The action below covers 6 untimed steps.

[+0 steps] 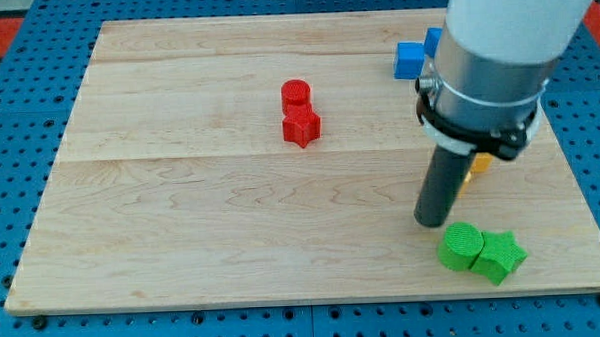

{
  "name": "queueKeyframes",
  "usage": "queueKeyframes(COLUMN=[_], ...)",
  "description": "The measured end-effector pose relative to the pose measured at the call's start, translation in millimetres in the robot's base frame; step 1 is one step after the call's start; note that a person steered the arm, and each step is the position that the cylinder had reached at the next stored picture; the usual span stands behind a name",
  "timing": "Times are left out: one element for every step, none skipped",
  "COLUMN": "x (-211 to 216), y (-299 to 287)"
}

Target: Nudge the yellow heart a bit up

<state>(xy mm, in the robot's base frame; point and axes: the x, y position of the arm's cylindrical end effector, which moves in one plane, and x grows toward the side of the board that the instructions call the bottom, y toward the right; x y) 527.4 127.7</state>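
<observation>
Yellow heart (480, 163) mostly hidden behind the rod, near the desk's right side.

Largest is the wooden desk (202, 232), then the arm's pale housing and dark rod; my tip (433, 223) rests on the wood just left of and below the yellow sliver, and just above the green pair. This end effector is a plain rod with nothing that opens or shuts. Green cylinder (461, 246) touches a green star (500, 255) at the view's bottom right. Red cylinder (295, 93) sits against a red star (302, 127) near centre. Two blue blocks, one clear (409, 60), one partly hidden (434, 41), lie at top right.
</observation>
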Motion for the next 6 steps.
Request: queueKeyframes(x=[-37,-33,-8,-2,-30,-31], y=[1,6,6,18,19,19])
